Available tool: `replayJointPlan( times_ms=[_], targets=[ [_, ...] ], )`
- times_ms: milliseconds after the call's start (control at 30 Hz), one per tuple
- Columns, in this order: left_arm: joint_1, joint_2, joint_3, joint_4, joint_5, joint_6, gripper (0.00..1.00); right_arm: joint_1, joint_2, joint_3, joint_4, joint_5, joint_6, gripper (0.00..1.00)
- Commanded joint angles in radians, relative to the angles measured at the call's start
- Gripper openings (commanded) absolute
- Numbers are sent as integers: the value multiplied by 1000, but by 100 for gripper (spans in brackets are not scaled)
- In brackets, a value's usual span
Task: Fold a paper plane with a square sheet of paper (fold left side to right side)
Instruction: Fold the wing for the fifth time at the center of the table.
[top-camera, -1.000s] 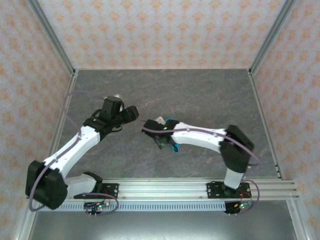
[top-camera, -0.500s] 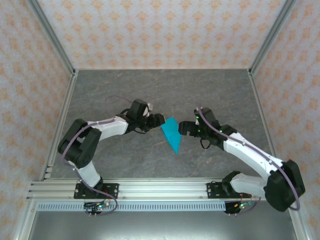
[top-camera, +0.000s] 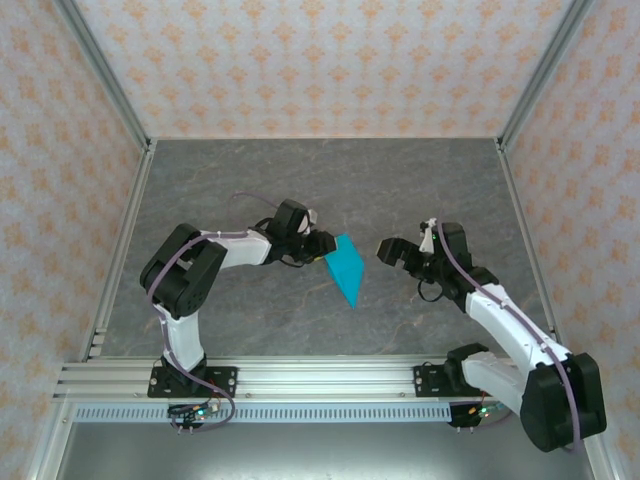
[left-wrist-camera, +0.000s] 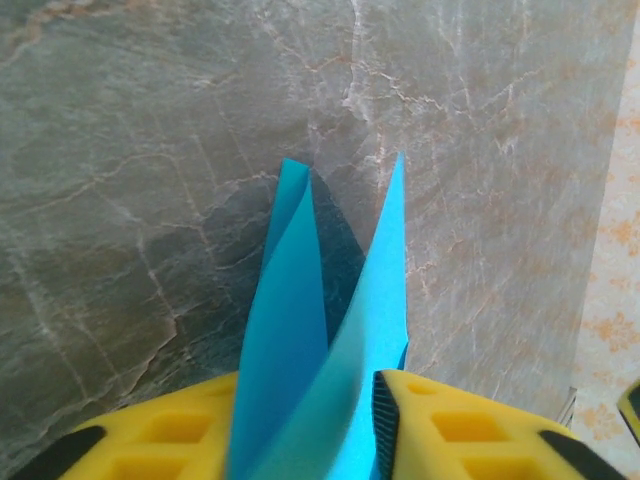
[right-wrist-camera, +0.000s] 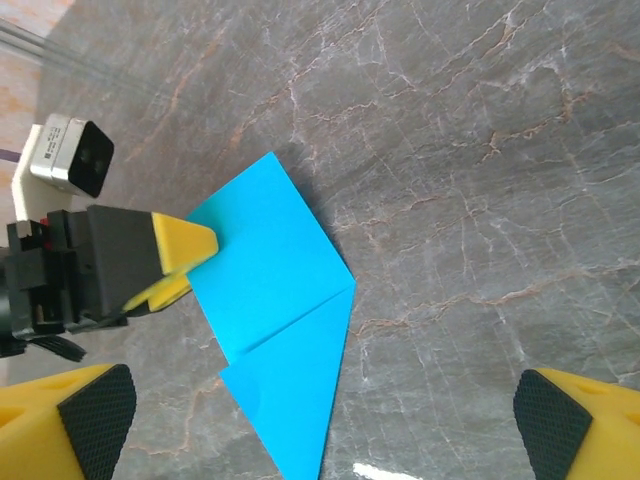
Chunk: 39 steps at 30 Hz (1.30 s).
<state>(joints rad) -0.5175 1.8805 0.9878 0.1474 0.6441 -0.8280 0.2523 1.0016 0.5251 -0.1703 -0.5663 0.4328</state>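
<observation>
Moved: right hand (top-camera: 390, 250) backed off paper plane (top-camera: 345, 268), spread wide.
Left hand (top-camera: 320, 246): closing on folded edge, probably to steady crease.

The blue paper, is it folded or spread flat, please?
Folded. The right wrist view shows the blue paper as a pointed kite with a crease across it; the left gripper is closing on its raised flaps.

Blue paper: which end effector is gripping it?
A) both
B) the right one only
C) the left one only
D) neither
D: the left end effector is still closing on an edge of the blue paper, while the right end effector sits open, apart from it.
</observation>
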Motion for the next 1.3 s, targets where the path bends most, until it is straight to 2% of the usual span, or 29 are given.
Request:
replayJointPlan(
  times_ms=[0, 133, 300, 433, 633, 800, 1033, 1267],
  targets=[
    [-2, -16, 14, 27, 17, 61, 21, -27, -10, -32, 138, -115, 10, 100],
    [17, -57, -21, 67, 76, 125, 7, -27, 33, -23, 170, -180, -46, 97],
    [33, -155, -45, 11, 115, 252, 1, -23, 132, 0, 239, -327, -88, 94],
    [43, -209, -73, 4, 179, 348, 0, -21, 213, -2, 372, -416, -77, 93],
    [52, -257, -109, 59, 290, 358, 0, -22, 350, -16, 627, -507, -11, 88],
    [52, -302, -120, 73, 353, 369, 0, -21, 436, -13, 762, -587, 20, 83],
    [48, -305, -117, 83, 405, 374, 0, -21, 495, -5, 830, -654, 38, 76],
    [47, -298, -112, 87, 414, 372, 0, 2, 526, 15, 825, -697, 40, 62]
  ],
)
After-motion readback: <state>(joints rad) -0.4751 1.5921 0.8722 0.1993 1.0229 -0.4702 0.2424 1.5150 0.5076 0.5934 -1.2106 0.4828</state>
